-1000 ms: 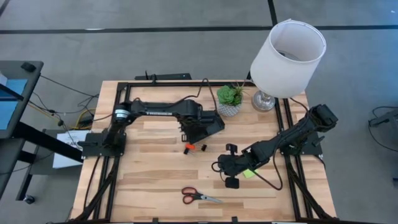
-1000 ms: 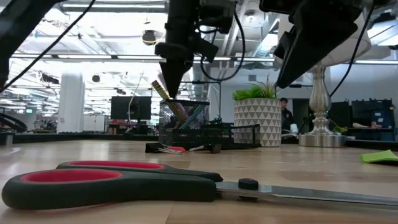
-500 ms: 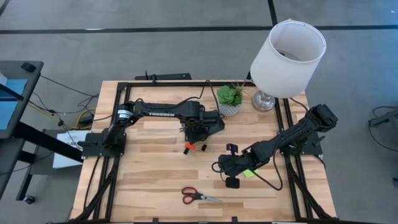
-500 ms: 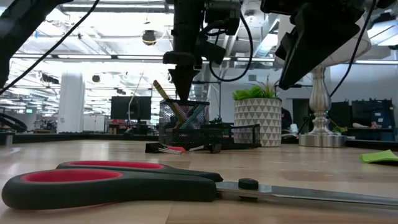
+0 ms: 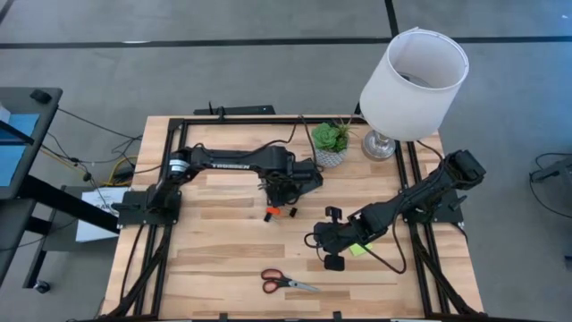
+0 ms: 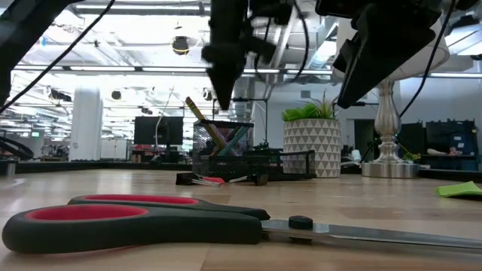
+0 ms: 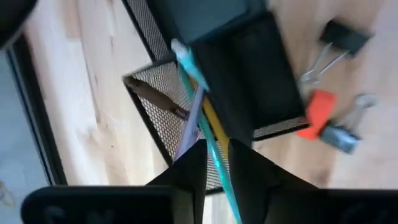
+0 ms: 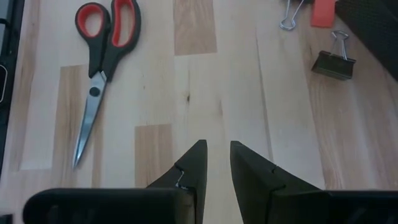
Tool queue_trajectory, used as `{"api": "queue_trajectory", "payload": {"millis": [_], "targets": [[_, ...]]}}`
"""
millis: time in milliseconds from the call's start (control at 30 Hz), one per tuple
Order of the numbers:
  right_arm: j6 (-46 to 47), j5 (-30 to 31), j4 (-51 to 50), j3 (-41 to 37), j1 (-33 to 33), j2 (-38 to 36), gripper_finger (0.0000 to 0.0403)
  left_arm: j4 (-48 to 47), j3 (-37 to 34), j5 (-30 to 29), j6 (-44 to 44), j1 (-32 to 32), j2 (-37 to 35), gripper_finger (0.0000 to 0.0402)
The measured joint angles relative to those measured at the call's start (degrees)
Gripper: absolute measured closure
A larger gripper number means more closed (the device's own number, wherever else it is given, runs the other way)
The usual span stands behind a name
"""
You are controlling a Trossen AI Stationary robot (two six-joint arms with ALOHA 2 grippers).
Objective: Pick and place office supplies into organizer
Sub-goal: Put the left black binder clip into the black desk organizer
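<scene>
The black mesh organizer (image 5: pixel 311 179) sits at mid-table; its pen cup (image 7: pixel 155 118) holds a teal pen (image 7: pixel 193 87), a purple pen (image 7: pixel 189 124) and a brown pen (image 7: pixel 155 99), leaning on the rim. My left gripper (image 7: pixel 217 158) hovers just above the cup (image 6: pixel 218 102), open by a narrow gap, through which the teal pen shows. The red-handled scissors (image 5: pixel 286 283) lie flat near the near edge. The lime sticky pad (image 5: pixel 357 249) lies under my right arm. My right gripper (image 8: pixel 217 155) hangs over bare wood, narrowly open.
An orange-and-white item (image 5: pixel 270 213) and black binder clips (image 5: pixel 290 212) lie just in front of the organizer. A potted plant (image 5: pixel 329 143) and a white-shaded lamp (image 5: pixel 416 80) stand toward the far right. Bare wood lies between the scissors and the clips.
My left gripper shifted a little toward the table's right over the pen cup, dipped toward its rim, then rose again; it is blurred in the low view now. The pens, scissors and right arm stayed put.
</scene>
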Motion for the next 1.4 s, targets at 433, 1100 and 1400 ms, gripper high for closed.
{"api": "queue_trajectory", "payload": {"millis": [433, 1100, 1400], "targets": [[4.2, 0.1, -1.5, -0.1, 0.3, -1.4, 0.0338, -10.1, 18.5, 5.7, -13.3, -6.2, -7.1, 0.0352], [7.3, 28.0, 8.3, -12.5, 9.0, -20.4, 0.0338, -1.4, -32.7, -20.8, -50.7, -29.5, -35.4, 0.0352], [0.6, 25.5, 52.2, -35.6, 8.9, -19.6, 0.0338, 64.7, -65.2, -5.8, -34.3, -31.9, -40.9, 0.0352]]}}
